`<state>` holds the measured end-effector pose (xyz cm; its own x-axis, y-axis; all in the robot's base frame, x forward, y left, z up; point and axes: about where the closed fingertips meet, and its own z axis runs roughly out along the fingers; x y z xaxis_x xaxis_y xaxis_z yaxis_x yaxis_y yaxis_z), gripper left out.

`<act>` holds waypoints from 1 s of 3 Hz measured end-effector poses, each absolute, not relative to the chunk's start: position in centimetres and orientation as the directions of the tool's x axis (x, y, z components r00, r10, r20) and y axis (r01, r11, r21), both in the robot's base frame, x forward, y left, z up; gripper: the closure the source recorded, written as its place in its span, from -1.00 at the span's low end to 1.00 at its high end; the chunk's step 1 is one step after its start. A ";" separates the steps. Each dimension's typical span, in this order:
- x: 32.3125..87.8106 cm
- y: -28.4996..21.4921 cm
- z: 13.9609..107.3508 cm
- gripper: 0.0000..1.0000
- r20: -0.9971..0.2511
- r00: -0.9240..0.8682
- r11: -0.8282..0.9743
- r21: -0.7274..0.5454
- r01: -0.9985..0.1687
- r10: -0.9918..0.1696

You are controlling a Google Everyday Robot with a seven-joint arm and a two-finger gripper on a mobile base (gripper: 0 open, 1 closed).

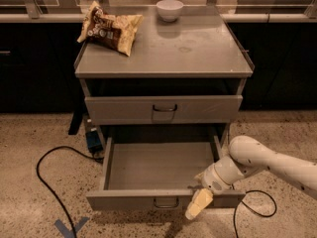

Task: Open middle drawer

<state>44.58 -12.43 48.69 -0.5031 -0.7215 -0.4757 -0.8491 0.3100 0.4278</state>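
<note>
One grey metal cabinet (163,58) is seen from the front and above, and two drawers are counted in it. The upper drawer (119,110) is set flush and closed, with one small dark handle (164,108) at its centre. Directly below it, the middle drawer (153,165) is found standing well out from the cabinet, so that its plain grey tray is exposed from above; one dark wire handle (166,202) is seen at the centre of its flat front. One white arm (267,162) is reached in from the right edge, and the one gripper (198,206) is placed at the right part of the open drawer's front, angled down and to the left across the front's top edge, just right of the handle and apart from it. The gripper is open. On the cabinet top two things are counted: one crumpled snack bag (110,29) at the left rear and one white bowl (169,9) at the rear centre, well apart. On the speckled floor two black cables are seen, one looped at the left (44,177) and one at the right (257,207) beneath the arm, and one blue tape mark (69,227) is laid at the lower left.
</note>
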 end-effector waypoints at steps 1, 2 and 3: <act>44.1 -10.9 46.9 -1.00 -0.456 -0.501 0.264 0.488 -0.832 -0.735; 42.0 -10.5 45.5 -1.00 -0.422 -0.513 0.223 0.567 -0.793 -0.747; 42.0 -10.5 45.7 -1.00 -0.422 -0.513 0.223 0.567 -0.793 -0.747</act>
<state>41.96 -10.49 45.71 -0.5127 -0.7475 -0.4224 -0.7926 0.2231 0.5674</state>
